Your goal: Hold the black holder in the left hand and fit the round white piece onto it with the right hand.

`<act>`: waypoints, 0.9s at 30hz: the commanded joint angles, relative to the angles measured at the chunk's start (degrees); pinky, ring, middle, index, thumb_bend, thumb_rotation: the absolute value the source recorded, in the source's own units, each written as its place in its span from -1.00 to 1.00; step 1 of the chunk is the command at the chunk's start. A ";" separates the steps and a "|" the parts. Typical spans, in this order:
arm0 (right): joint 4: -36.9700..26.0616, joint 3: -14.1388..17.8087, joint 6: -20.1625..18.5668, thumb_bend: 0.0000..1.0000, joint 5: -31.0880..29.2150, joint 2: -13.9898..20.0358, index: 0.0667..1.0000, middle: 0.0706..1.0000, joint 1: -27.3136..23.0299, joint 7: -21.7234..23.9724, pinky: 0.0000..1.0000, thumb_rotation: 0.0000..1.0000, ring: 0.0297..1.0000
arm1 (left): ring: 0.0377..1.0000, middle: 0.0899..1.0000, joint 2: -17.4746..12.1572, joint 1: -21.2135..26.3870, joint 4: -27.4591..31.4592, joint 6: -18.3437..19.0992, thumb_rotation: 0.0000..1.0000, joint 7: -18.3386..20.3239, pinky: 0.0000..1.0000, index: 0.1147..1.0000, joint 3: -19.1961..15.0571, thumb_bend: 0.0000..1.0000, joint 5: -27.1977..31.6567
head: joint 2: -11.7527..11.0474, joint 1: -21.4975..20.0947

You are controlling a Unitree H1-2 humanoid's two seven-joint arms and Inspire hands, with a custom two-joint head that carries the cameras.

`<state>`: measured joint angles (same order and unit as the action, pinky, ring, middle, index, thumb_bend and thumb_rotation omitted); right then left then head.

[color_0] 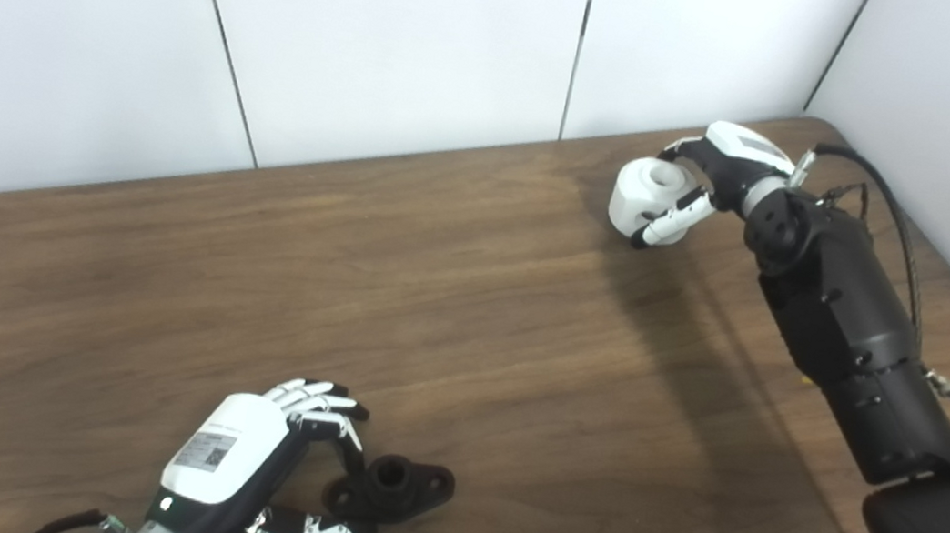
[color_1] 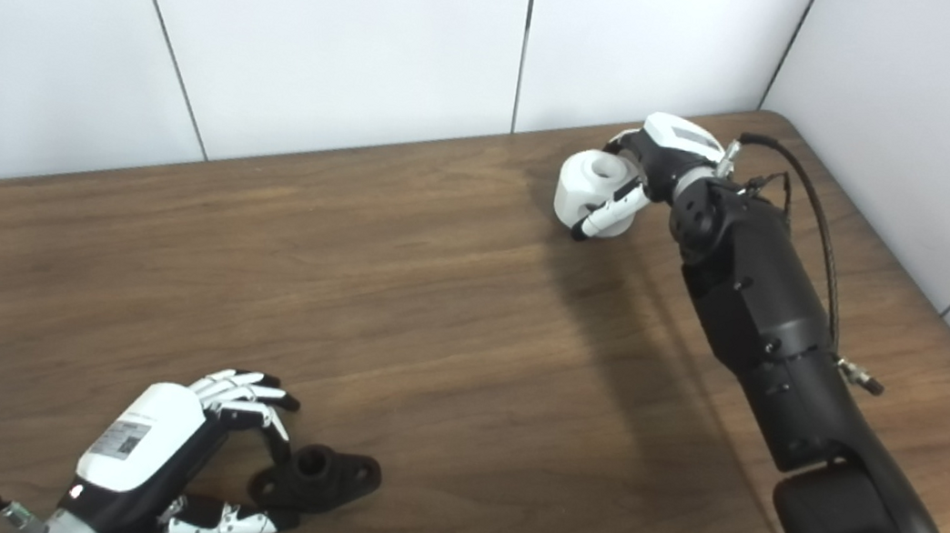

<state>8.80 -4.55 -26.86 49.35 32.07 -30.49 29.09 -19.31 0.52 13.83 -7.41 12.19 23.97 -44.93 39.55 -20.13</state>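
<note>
At about seven o'clock on the wooden table [color_0: 470,303], near its front edge, my left hand [color_0: 251,466] is cupped around the black holder [color_0: 396,485], fingers [color_0: 320,397] curling over its near end and the thumb coming in from below. The holder appears to rest on the table, and I cannot tell whether my grip on it is firm or only closing. It is a matte black part, a flat flange with a raised round collar in the middle and a hole at its far lobe. Its long axis runs roughly from eight o'clock to two o'clock, pointing out toward my other hand.

At about one o'clock, well apart from the holder and close to the back wall, my right hand [color_0: 706,182] is closed on the round white piece [color_0: 649,198]. It is a smooth, chunky white cylinder with faceted sides and a bore in its top face, which faces up.

The move ahead turns on that diagonal. The white piece has to travel from one o'clock toward seven o'clock, across the bare middle of the table, and its bore must line up with the collar. I judge the fitting has not begun.
</note>
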 commanded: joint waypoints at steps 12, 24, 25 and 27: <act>-1.22 -0.11 0.22 0.89 -1.24 2.70 0.53 0.83 -1.92 -3.21 1.00 -0.33 1.00 | 0.71 0.50 -0.88 -1.26 -0.43 2.19 -0.90 2.73 0.75 -0.16 0.22 0.04 -2.39 | 0.02 0.11; -0.69 -0.90 1.26 0.73 -4.02 3.52 0.22 0.81 -1.24 -7.35 1.00 -0.44 0.95 | 0.71 0.49 -0.59 -1.41 0.13 2.47 -0.90 3.00 0.76 -0.16 0.12 0.04 -1.98 | 0.11 0.08; -0.73 -1.00 1.20 0.72 -4.15 3.56 0.19 0.81 -1.14 -7.53 1.00 -0.45 0.95 | 0.71 0.49 -0.57 -1.44 0.12 2.44 -0.90 2.95 0.76 -0.16 0.08 0.04 -1.89 | 0.11 0.08; -0.95 -1.25 1.02 0.71 -4.32 3.63 0.16 0.80 -0.91 -7.76 1.00 -0.46 0.96 | 0.71 0.49 -0.55 -1.50 -0.05 2.15 -0.90 2.65 0.75 -0.16 0.00 0.04 -1.76 | 0.11 0.08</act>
<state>8.99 -6.16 -26.53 45.18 33.33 -29.55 22.85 -18.97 0.35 14.42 -6.63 12.95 23.88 -45.34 39.64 -20.04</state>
